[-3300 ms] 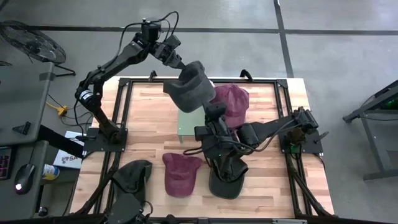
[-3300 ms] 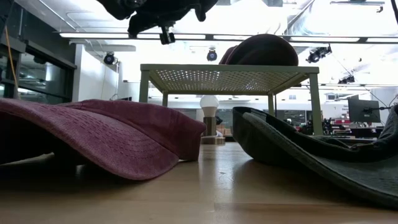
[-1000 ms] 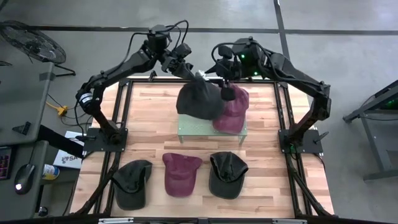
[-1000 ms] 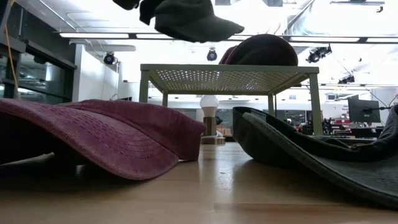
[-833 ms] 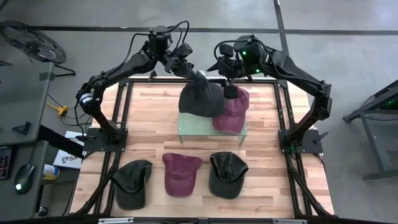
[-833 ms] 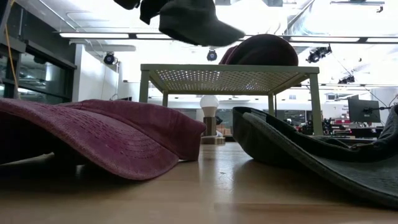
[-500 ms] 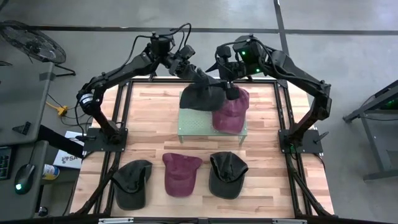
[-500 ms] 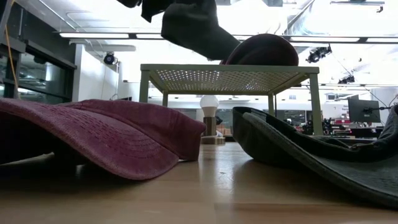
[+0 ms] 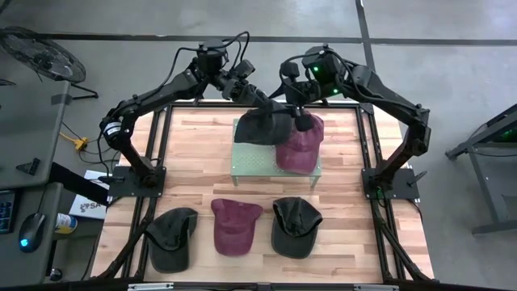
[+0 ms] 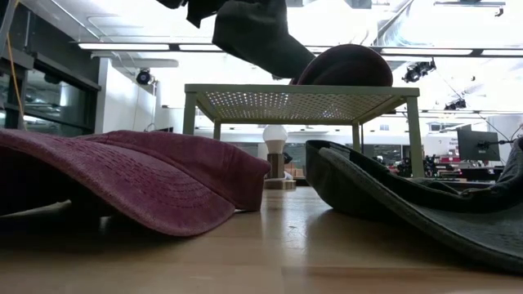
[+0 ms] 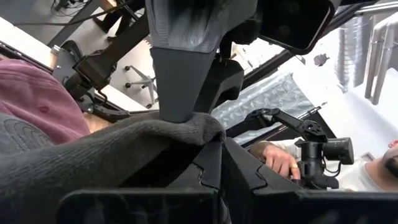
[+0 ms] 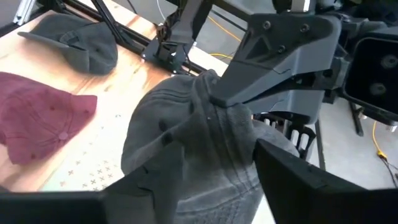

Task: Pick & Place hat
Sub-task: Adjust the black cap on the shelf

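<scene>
The grey hat (image 9: 264,124) hangs over the left part of the small stand (image 9: 246,166), beside a maroon hat (image 9: 300,144) lying on it. The left gripper (image 9: 257,95) is closed on its fabric. The right gripper (image 9: 300,115) has its fingers (image 12: 292,168) spread on both sides of the hat's crown.
</scene>
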Robot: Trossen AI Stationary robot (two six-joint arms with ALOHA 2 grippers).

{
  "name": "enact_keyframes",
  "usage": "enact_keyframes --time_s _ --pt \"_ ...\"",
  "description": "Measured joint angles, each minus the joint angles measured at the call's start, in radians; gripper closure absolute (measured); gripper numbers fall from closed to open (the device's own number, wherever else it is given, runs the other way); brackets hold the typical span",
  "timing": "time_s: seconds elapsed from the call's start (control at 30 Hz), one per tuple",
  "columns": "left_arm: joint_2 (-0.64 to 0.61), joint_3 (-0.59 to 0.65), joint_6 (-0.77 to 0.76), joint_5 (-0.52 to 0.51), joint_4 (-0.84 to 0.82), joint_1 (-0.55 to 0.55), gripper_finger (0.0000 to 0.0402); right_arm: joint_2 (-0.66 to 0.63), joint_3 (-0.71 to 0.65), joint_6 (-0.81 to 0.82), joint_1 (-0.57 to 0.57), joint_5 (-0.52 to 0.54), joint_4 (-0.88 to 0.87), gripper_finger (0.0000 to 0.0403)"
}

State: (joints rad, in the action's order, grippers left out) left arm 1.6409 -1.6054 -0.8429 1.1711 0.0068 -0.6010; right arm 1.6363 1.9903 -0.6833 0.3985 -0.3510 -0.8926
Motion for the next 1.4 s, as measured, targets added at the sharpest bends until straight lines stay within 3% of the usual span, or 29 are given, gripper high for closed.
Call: enact_keyframes --time_s 0.4,0.63,0.87,1.13,1.4 --pt "-0.001 0.000 -0.040 0.062 0.075 -0.004 0.0401 0.000 0.000 0.067 -0.003 0.001 0.057 0.0391" --pt "-0.036 0.000 -0.064 0.088 0.110 -0.050 0.0400 0.001 0.000 0.164 -0.033 0.097 0.137 0.0397" --pt "-0.087 -0.001 -0.061 0.127 0.140 -0.118 0.0384 0.002 0.000 0.281 -0.078 0.278 0.197 0.0400" --pt "-0.156 -0.001 0.041 0.045 0.131 -0.241 0.0359 0.002 0.000 0.388 -0.118 0.414 0.184 0.0401" --pt "-0.212 0.000 0.251 -0.013 0.050 -0.290 0.0294 0.002 -0.001 0.522 -0.172 0.634 0.267 0.0402"
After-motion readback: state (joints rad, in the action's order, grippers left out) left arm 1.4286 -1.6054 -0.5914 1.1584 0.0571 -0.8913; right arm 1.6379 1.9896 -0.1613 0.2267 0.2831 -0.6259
